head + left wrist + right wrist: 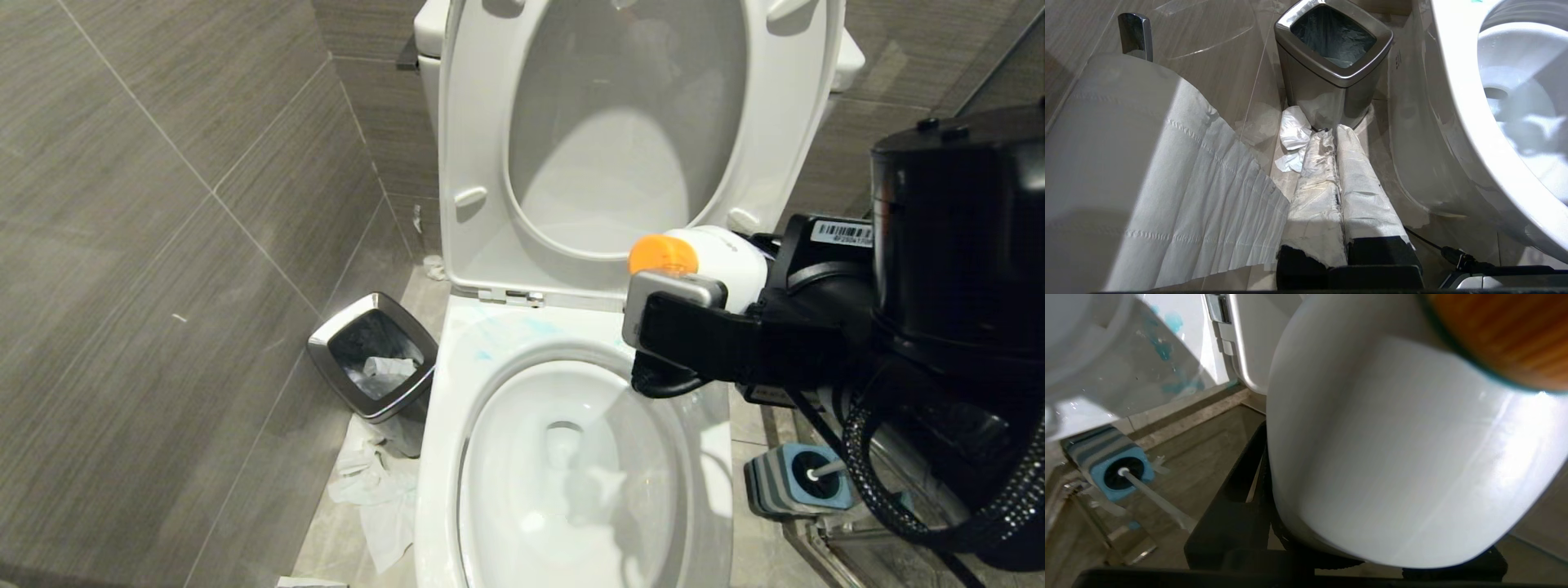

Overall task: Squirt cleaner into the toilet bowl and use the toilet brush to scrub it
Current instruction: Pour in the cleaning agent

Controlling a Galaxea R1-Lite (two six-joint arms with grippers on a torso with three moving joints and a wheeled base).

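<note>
The toilet bowl (445,441) stands with seat and lid raised; water sits at its bottom. My right gripper (755,273) is shut on the cleaner (718,255), a white bottle lying nearly level above the bowl's right rear rim. Its orange cap (663,255) points towards the bowl's middle. In the right wrist view the cleaner (1392,457) fills the space between the black fingers (1233,494). The toilet brush (824,469) stands in its blue-and-grey holder (792,482) on the floor right of the toilet. My left gripper (1333,132), fingers wrapped in paper, is shut and empty, low beside the bowl (1457,106).
A steel-rimmed trash bin (373,355) stands left of the toilet with crumpled tissue (375,490) on the floor before it. Blue smears (522,331) mark the rim behind the bowl. A toilet paper roll (1106,163) hangs close to the left gripper. Tiled walls close in on the left.
</note>
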